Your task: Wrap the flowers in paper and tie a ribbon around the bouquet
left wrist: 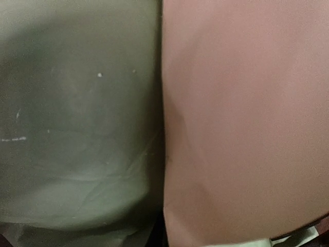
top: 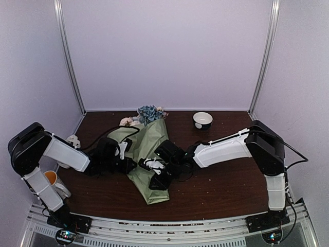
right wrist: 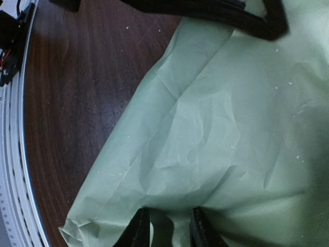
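While both arms [top: 221, 146] cover its middle, the bouquet [top: 149, 139] lies on the table [top: 221, 190].
The left gripper [top: 126, 154] is clenched at its left; the right gripper [right wrist: 169, 231] straddles the paper [right wrist: 216, 128], hold unclear; a bowl [top: 202, 120] stands beyond.

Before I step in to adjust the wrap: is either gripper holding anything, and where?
Right gripper is part open over the bouquet's paper, with no clear grip, toward the narrow end. Left gripper is shut at its left edge; grip unclear.

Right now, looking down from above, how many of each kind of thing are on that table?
robot arms: 2, left arm, right arm
paper-wrapped bouquet: 1
dishes: 2, bowl, orange-lined cup
small pale object, unclear: 1
Total: 6
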Controlling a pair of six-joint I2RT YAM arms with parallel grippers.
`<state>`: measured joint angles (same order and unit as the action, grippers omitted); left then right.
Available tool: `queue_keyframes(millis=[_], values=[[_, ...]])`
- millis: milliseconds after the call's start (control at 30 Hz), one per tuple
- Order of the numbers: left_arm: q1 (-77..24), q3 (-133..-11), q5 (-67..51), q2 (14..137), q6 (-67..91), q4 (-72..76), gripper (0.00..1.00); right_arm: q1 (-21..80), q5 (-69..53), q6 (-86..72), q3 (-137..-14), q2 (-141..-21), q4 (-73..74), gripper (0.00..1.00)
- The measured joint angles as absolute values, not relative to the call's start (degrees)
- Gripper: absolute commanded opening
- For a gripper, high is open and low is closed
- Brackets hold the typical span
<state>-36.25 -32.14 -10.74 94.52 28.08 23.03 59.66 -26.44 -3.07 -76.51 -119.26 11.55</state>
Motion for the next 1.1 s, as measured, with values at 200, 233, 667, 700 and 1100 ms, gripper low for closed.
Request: queue_keyframes(millis=[200,233,667,700,1100], values=[[-35.16,-31.97,-13.21,92.51,27.38,24.69,0.55,61.91,-22.94,1.72,-81.30,-121.58,15.66,0.27],[-34.89,-32.64,-13.30,92.27,26.83,24.40,0.55,62.11,-22.33,2.33,-81.41,-121.58,15.92,0.27],[-28.80,-47.64,-8.91,91.98,19.88,16.69,0.00,62.72,-20.27,5.15,-81.78,-121.56,16.80,0.27],[-28.45,-47.57,-8.95,91.79,19.81,16.14,0.00,62.74,-20.12,5.39,-82.04,-121.56,17.30,0.27],[-26.06,-41.58,-9.87,95.98,20.75,19.16,0.00,65.69,-19.38,6.50,-90.74,-118.54,26.11,0.24]])
